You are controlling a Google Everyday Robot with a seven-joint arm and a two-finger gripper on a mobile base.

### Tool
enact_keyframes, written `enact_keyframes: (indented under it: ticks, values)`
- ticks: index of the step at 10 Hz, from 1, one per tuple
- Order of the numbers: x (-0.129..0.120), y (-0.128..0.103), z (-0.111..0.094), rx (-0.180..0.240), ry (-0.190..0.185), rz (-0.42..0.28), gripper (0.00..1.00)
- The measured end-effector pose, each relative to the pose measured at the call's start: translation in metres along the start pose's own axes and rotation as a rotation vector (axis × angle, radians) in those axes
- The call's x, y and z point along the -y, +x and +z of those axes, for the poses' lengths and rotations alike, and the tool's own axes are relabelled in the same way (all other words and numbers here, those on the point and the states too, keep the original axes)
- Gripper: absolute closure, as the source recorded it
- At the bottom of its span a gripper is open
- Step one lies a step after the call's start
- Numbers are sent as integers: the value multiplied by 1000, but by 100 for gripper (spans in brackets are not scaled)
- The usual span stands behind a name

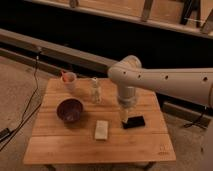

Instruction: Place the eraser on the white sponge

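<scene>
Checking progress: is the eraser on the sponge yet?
No. The eraser lies on the table, apart from the sponge; the pincer hangs at its sponge-side end.

flat black eraser (134,122) on table (60,150) just beside tool (124,117), cream-white rect sponge (102,129) flat nearby, not touching
</scene>
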Motion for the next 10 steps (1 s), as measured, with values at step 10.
enact_keyframes:
  ticks: [10]
  values:
    - [21, 37, 23, -11, -55, 14, 35]
